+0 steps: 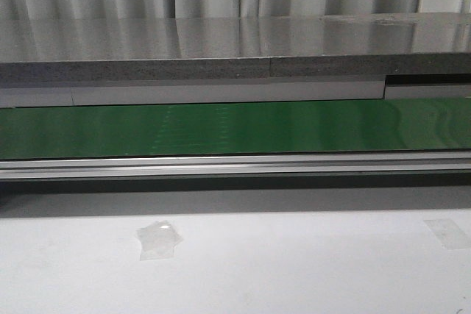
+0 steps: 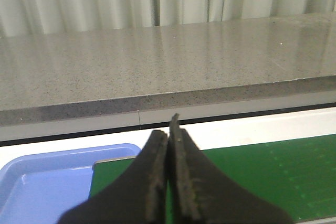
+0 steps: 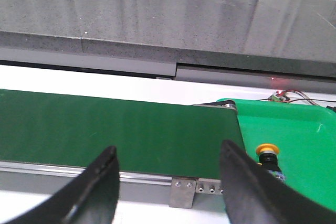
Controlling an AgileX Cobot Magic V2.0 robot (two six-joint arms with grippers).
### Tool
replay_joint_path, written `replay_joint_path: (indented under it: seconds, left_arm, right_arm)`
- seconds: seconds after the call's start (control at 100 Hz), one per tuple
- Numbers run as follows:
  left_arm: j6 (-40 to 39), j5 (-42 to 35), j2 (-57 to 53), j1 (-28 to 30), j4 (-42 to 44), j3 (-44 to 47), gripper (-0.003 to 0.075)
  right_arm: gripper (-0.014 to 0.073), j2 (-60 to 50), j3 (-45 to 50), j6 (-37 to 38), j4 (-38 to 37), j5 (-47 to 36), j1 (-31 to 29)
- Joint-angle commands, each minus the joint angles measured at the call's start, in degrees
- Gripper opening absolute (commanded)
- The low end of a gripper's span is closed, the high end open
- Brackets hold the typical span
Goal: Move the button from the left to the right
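Observation:
The button (image 3: 268, 157), with an orange-yellow cap on a dark body, stands in the green tray (image 3: 294, 140) past the end of the green belt (image 3: 115, 129), partly hidden behind my right gripper's finger. My right gripper (image 3: 168, 156) is open and empty over the belt's near rail. My left gripper (image 2: 169, 137) is shut with nothing between its fingers, above the other end of the belt (image 2: 252, 177) beside a blue tray (image 2: 42, 182). In the front view the belt (image 1: 235, 129) shows bare and neither gripper is visible.
A grey stone shelf (image 1: 235, 49) runs behind the belt, with curtains behind it. An aluminium rail (image 1: 235, 165) edges the belt's near side. Two clear tape patches (image 1: 158, 240) lie on the white table. Wires and a red light (image 3: 278, 95) sit behind the green tray.

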Motion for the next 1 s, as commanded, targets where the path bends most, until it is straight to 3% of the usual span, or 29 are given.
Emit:
replay_joint_path:
  seconds: [0.0, 0.28, 0.99]
  left_arm:
    - [-0.17, -4.23, 0.10, -0.29, -0.72, -1.68, -0.0020]
    - [-0.17, -4.23, 0.10, -0.29, -0.72, -1.68, -0.0020]
    - [-0.17, -4.23, 0.10, -0.29, -0.72, -1.68, -0.0020]
  right_arm:
    - [0.0360, 0.14, -1.43, -0.54, 0.24, -3.86, 0.01]
    - [-0.0076, 0.14, -1.43, -0.54, 0.24, -3.81, 0.01]
    - [-0.0068, 0.14, -1.43, -0.54, 0.32, -3.86, -0.04]
